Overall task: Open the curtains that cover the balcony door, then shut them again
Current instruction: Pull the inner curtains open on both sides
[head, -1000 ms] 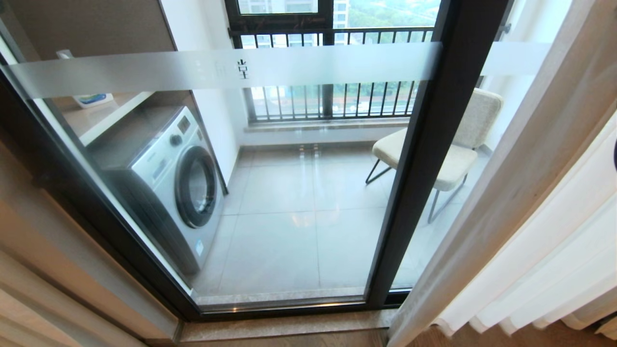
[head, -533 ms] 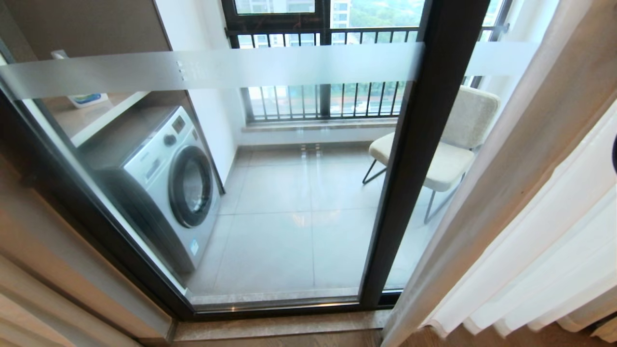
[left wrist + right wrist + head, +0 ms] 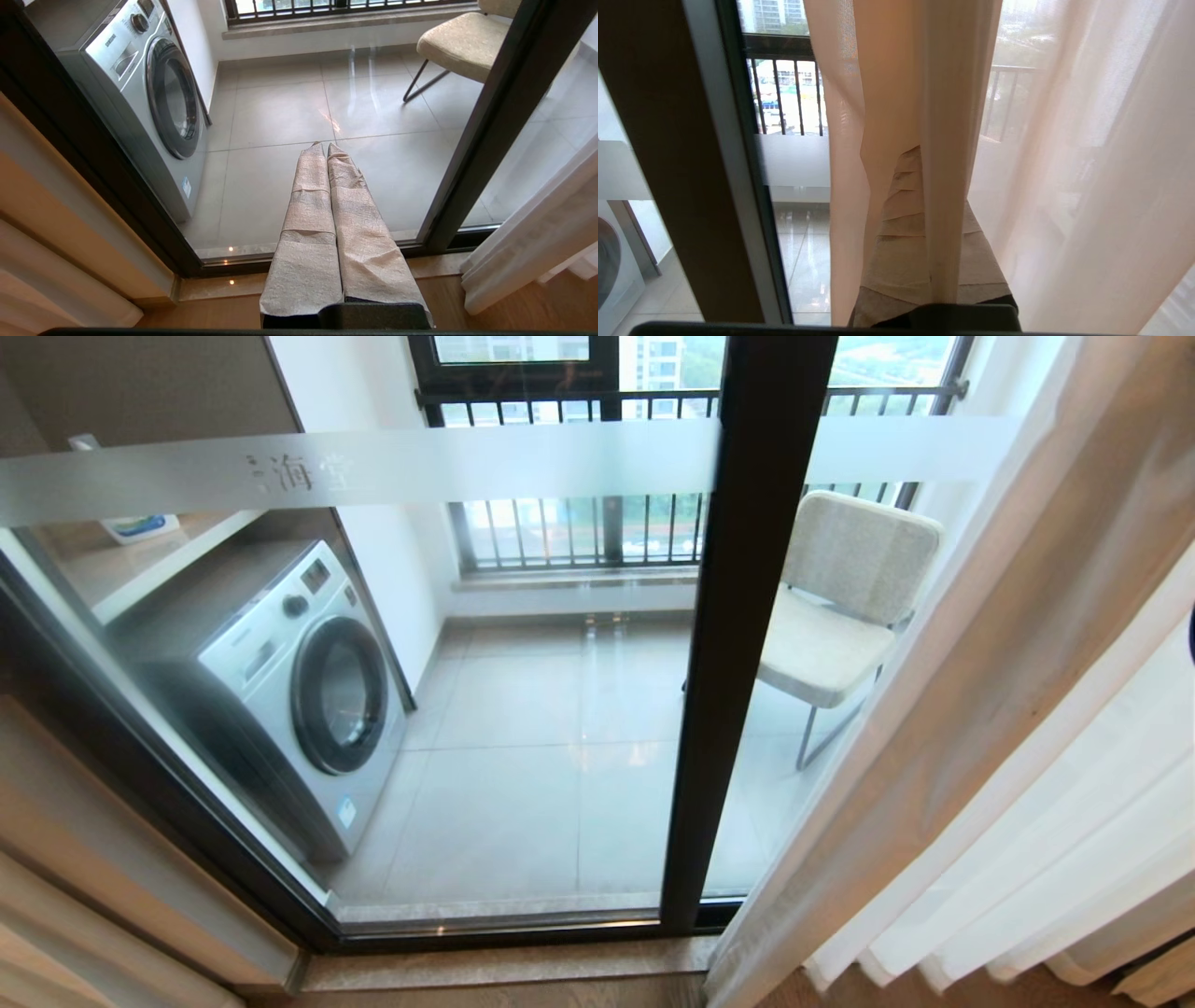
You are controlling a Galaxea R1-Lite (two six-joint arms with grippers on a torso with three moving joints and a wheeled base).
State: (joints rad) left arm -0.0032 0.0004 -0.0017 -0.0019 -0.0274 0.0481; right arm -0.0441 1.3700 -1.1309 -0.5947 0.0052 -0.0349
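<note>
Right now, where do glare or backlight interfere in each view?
Head view: daylight glints on the balcony tiles behind the balcony door. Left wrist view: reflections beyond the left gripper. Right wrist view: backlit curtains glow, veiling the right gripper.

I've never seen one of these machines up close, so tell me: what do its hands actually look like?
Each hand is a pair of long, flat fingers that taper toward the tips, wrapped in wrinkled beige tape or paper with visible seams. The left gripper shows both fingers side by side, rising from a black base. The right gripper has the same beige wrapping and black base, partly hidden by a curtain fold between its fingers. No cables or markings show.
</note>
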